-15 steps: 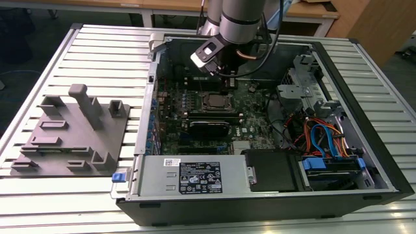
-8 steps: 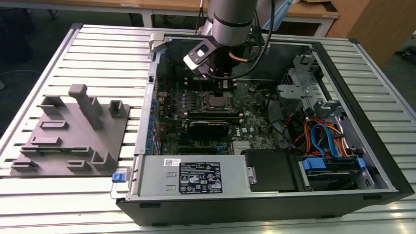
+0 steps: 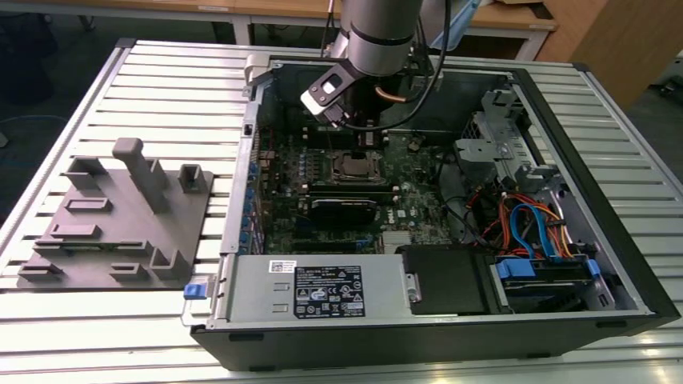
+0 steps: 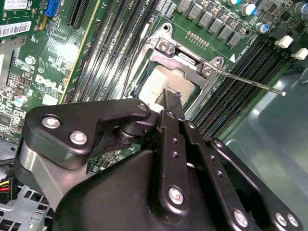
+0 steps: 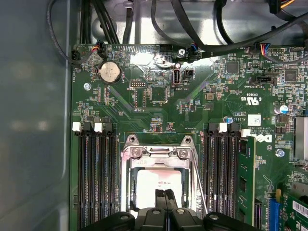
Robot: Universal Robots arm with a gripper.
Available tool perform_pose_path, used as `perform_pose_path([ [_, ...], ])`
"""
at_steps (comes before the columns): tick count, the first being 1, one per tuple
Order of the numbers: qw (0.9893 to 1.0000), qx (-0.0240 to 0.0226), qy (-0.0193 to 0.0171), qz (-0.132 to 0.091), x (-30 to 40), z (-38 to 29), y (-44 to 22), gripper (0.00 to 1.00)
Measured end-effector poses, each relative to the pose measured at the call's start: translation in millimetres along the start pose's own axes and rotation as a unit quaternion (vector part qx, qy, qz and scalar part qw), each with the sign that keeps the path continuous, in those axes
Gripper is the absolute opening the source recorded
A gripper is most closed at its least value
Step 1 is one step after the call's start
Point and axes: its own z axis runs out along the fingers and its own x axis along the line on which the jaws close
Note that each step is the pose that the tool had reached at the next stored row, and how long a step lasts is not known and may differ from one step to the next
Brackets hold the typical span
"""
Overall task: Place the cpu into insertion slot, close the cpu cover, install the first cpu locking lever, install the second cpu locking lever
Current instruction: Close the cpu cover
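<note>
The cpu (image 5: pixel 159 182), a pale silver-grey square, lies in the insertion slot (image 3: pixel 337 167) on the green motherboard (image 5: pixel 159 103). The silvery cpu cover (image 5: pixel 156 155) lies flat around it, with the chip's top showing through the cut-out (image 4: pixel 161 82). One thin locking lever (image 4: pixel 250 83) sticks out free past the socket's corner and runs along the socket's side in the first wrist view (image 5: pixel 199 185). My gripper (image 5: pixel 165 195) is shut with nothing between its fingers, tips right over the cpu's top (image 4: pixel 171 97). In the exterior view the gripper (image 3: pixel 366 138) reaches down into the case right over the socket.
Black memory slots (image 5: pixel 96 178) flank the socket on both sides. Black cables (image 5: pixel 192 29) run along the case wall above the board. A drive cage and coloured cables (image 3: pixel 533 228) fill the case at the exterior view's right. A grey fixture plate (image 3: pixel 117 216) lies outside the case.
</note>
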Motion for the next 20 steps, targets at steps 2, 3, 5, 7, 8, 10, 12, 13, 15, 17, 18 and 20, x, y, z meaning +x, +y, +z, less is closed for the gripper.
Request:
perform_pose_path([
  [2,1.0,0.0,0.0,0.0,0.0,0.1,0.0,0.1],
  [3,1.0,0.0,0.0,0.0,0.0,0.1,0.0,0.1],
  [5,1.0,0.0,0.0001,0.0,0.0,0.4,0.0,0.1],
  [7,1.0,-0.0001,0.0001,0.0,0.0,1.4,-0.8,0.1],
  [8,1.0,0.0,0.0,0.0,0.0,2.3,-2.1,0.1],
  [10,1.0,0.0,0.0,-0.001,-0.1,5.9,-8.5,0.1],
  [12,1.0,0.0,0.0,-0.002,-0.2,9.7,-17.2,0.1],
  [13,1.0,0.0001,0.0,-0.002,-0.3,11.5,-21.0,0.1],
  [15,1.0,0.0,0.0,-0.002,-0.4,15.2,-24.2,0.1],
  [17,1.0,0.0001,0.0,-0.002,-0.4,18.3,-24.2,0.1],
  [18,1.0,0.0001,0.0,-0.002,-0.5,20.0,-24.2,0.1],
  [20,1.0,0.0001,0.0,-0.002,-0.5,23.4,-24.3,0.1],
])
